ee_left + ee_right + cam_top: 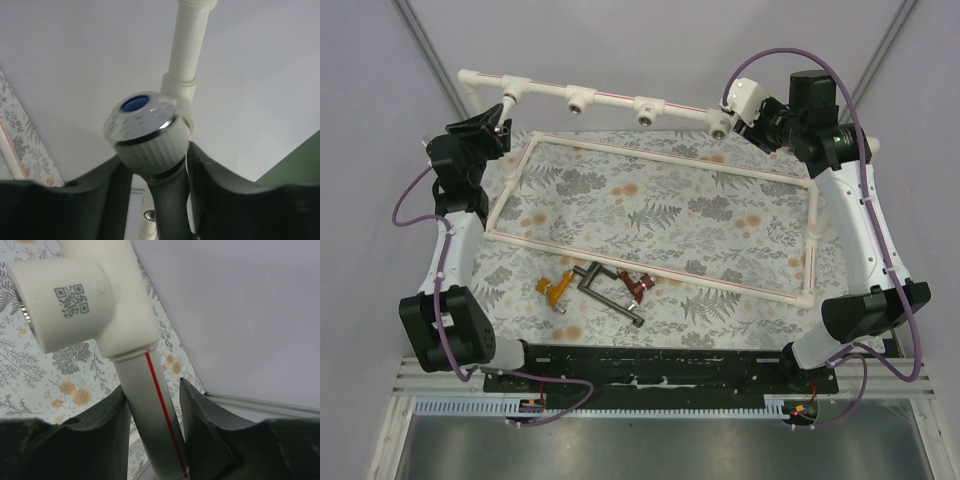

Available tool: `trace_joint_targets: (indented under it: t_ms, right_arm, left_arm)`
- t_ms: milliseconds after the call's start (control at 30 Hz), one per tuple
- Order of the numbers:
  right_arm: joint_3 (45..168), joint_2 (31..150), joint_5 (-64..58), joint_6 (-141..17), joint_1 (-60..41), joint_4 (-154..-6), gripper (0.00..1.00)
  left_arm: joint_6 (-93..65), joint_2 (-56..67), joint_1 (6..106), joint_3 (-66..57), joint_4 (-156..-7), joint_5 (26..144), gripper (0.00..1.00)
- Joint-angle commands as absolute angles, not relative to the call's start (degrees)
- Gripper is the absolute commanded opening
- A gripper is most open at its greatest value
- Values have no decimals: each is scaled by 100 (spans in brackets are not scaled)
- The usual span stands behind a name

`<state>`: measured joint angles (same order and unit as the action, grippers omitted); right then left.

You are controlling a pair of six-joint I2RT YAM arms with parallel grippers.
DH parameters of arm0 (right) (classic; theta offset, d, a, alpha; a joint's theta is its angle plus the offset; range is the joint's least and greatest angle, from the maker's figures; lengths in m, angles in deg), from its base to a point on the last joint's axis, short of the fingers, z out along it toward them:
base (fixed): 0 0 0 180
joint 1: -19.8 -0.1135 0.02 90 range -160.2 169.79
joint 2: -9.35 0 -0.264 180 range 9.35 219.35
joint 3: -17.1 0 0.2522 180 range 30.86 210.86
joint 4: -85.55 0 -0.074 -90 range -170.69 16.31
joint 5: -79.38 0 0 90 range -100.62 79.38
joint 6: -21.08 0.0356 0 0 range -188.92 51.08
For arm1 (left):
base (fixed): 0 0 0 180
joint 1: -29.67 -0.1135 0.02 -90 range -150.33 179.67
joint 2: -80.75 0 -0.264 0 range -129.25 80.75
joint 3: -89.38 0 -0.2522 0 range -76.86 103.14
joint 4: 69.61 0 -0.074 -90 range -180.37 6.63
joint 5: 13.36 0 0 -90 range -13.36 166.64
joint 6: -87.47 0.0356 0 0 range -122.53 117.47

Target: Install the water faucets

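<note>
At the left end of the pipe rail, the white faucet is seemingly being screwed in, closely flanked by the left gripper (contact cannot be told), the rail being clamped by the right gripper; firm closure, then turning, is needed.

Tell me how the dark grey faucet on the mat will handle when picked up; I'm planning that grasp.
The dark grey faucet looks like metal, so it is probably rigid and heavy for its size. The crosspiece at one end should keep it from rolling. Its smooth-looking finish may slip in a light grip.
</note>
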<state>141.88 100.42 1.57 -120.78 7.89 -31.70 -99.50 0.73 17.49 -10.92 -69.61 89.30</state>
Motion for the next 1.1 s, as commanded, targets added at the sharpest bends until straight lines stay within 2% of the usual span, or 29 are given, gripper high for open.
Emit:
trace_joint_targets:
  t_ms: [0,67,133,267,400,533,667,767,833,867,967,1067]
  right_arm:
    - [14029,10155,-156,-11550,731,-3059,0]
    - [14046,10164,-165,-11550,731,-3059,0]
    - [14046,10164,-165,-11550,731,-3050,0]
    - [14020,10137,-191,-11559,731,-3059,0]
    - [14028,10111,-227,-11577,749,-3059,0]
    - [14028,10137,-209,-11568,732,-3059,0]
    - [14046,10155,-227,-11568,740,-3059,0]
    - [14055,10164,-209,-11550,740,-3068,0]
    - [14055,10173,-174,-11542,740,-3059,0]
    - [14064,10173,-165,-11542,732,-3050,0]
    - [14064,10181,-165,-11542,731,-3059,0]
    - [14081,10208,-165,-11550,740,-3059,0]
  left_arm:
    - [-10089,-116,1755,-1023,-5975,9061,36]
    - [-9748,-230,1746,-1050,-5597,9070,21]
    - [-9160,-274,1711,-1015,-5464,9175,15]
    - [-7036,-239,1711,-910,-5216,9455,13]
    - [-3165,41,1807,-418,-6347,9782,13]
    - [118,446,1983,-636,-6702,9676,11]
    - [1687,570,2010,-725,-6781,10018,8]
    - [1952,552,2009,-672,-6904,10159,9]
    - [1988,552,2009,-672,-6905,10177,14]
    - [1945,569,2009,-672,-6896,10151,20]
    - [1498,718,2009,-663,-6756,9897,48]
    - [866,903,2001,-690,-6597,9519,67]
